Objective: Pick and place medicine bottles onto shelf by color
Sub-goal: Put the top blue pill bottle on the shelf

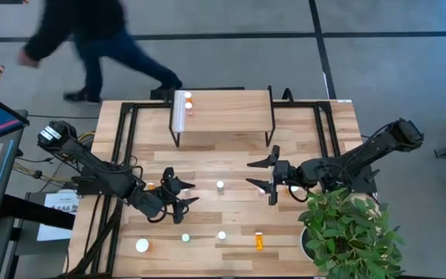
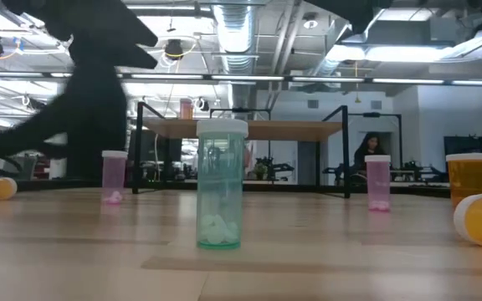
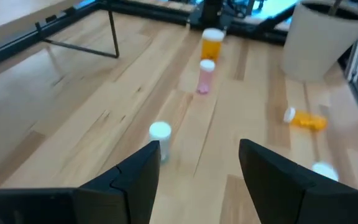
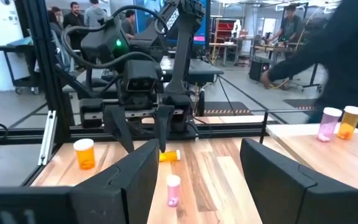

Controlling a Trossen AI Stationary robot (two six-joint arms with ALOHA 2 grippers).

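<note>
Closest to us in the low view stands a pale green bottle (image 2: 221,186), upright with its white cap on top, and behind it two pink ones flank the shelf (image 2: 249,129); up there we already count two bottles (image 1: 186,102) parked at one end of its top, so the sorting is under way, we judge. From above, a white-capped bottle (image 1: 220,186) stands upright on the table between the two arms; the left gripper (image 1: 178,194) has its fingers spread wide with nothing between them, and the right gripper (image 1: 268,174) faces it with fingers just as parted and empty. Both point inward at that middle bottle, so its long axis runs straight up, across either pincer's line of approach; we reckon the left is slightly nearer, with the bottle (image 3: 160,134) just past one of its fingers; more bottles wait along the near edge, one orange one (image 1: 259,242) lying on its side; a person walks past beyond the table.
</note>
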